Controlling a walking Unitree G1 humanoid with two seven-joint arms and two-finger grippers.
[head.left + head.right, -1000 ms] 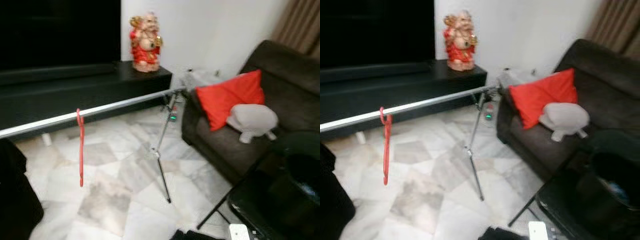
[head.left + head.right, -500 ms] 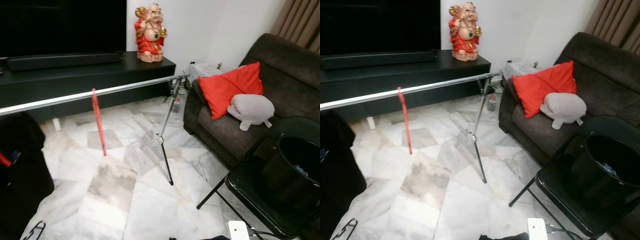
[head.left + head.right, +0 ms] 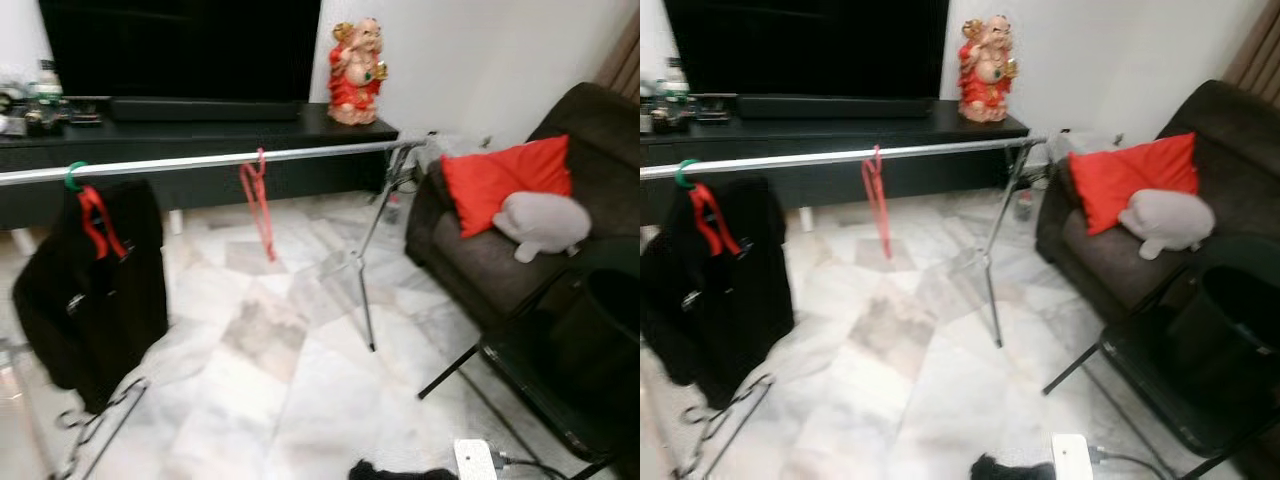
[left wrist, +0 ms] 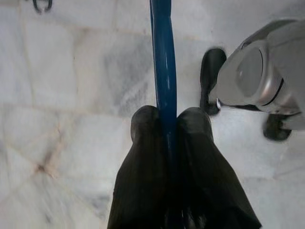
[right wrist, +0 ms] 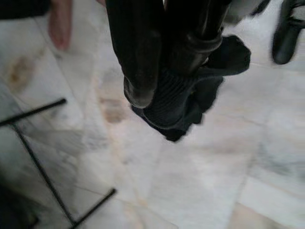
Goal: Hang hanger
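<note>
The rail [image 3: 200,162] is silver. On it a red hanger [image 3: 258,200] hangs bare, and to the left a black garment [image 3: 90,285] hangs on a green hanger [image 3: 95,222]. The floor [image 3: 290,400] is white marble veined with grey and brown. Far off, a black cabinet [image 3: 200,135] bears a red and gold figurine [image 3: 357,72] against a white wall [image 3: 500,60]. On the right a dark brown sofa [image 3: 560,200] carries a red cushion [image 3: 500,180] and a pale grey plush [image 3: 545,222]. The left gripper [image 4: 167,119] has black fingers on a blue hanger [image 4: 162,62]. The right gripper [image 5: 162,100] is black too.
</note>
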